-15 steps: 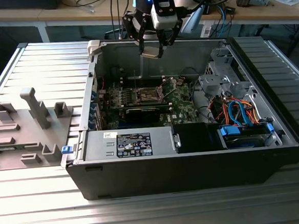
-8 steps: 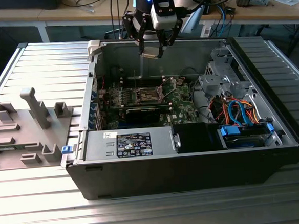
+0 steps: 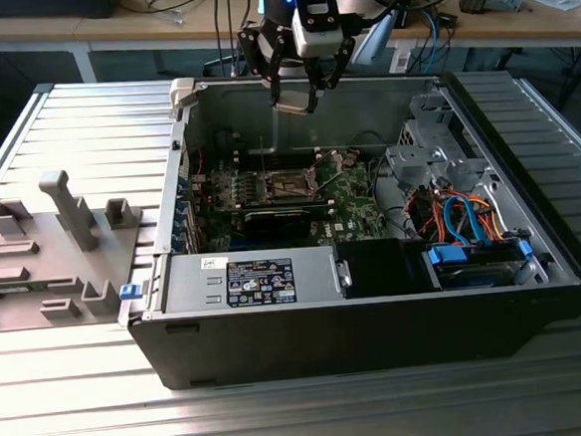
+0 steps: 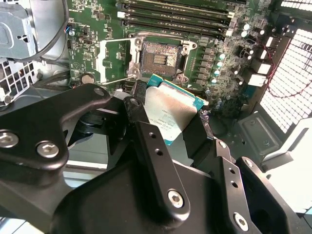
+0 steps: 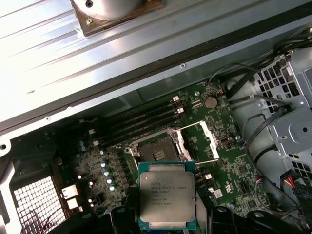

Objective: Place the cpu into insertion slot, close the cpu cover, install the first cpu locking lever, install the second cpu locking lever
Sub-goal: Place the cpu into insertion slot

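On the exterior view's left, a grey fixture tray [image 3: 33, 246] of moulded holders lies on the ridged metal table [image 3: 284, 408], just beside the open computer case [image 3: 378, 322]. Bare table runs along the case's near wall. The case has no side panel, so the room above its contents is free.

Inside it, a labelled power supply [image 3: 260, 280] sits against the near wall. Behind that lies the green motherboard [image 3: 354, 199], and a drive cage [image 3: 436, 158] with orange and blue cables [image 3: 460, 211] fills the exterior view's right end.

The gripper [image 3: 294, 100] hangs above the open case, well clear of the board. Its fingers [image 4: 139, 109] are clamped on opposite edges of the cpu [image 5: 167, 195]. The chip is held flat, its silver top facing the cameras in both wrist views.

Below it, the insertion slot [image 5: 158, 153] lies uncovered, with its contact field showing. The cpu cover [image 5: 201, 137] is swung open beside it, and a thin locking lever [image 5: 207, 161] sticks out free near the socket's corner. Long memory slots [image 5: 141, 122] run along the socket's other side.

In the first wrist view the chip overlaps the socket's near rim. The gripper body hides the chip's lower edge in the second wrist view. In the exterior view the cover is too small to make out.
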`<act>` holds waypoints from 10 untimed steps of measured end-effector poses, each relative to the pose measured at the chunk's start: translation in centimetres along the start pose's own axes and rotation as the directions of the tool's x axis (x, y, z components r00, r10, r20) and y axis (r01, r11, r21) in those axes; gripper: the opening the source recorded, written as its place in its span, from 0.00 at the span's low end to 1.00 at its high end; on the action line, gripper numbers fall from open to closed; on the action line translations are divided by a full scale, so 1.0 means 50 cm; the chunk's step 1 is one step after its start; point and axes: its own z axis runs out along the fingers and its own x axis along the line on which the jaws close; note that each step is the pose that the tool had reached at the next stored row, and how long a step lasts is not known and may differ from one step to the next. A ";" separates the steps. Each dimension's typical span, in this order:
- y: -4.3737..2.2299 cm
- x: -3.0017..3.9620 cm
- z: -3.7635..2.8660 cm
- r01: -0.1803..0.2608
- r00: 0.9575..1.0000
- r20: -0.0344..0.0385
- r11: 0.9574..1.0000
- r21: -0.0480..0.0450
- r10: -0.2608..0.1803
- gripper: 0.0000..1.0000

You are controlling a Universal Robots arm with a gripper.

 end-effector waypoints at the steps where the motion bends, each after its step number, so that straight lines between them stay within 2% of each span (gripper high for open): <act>1: 0.000 0.000 0.000 -0.001 1.000 0.000 1.000 0.000 0.001 0.54; 10: 0.000 0.000 0.000 -0.015 1.000 0.001 1.000 0.000 0.015 0.54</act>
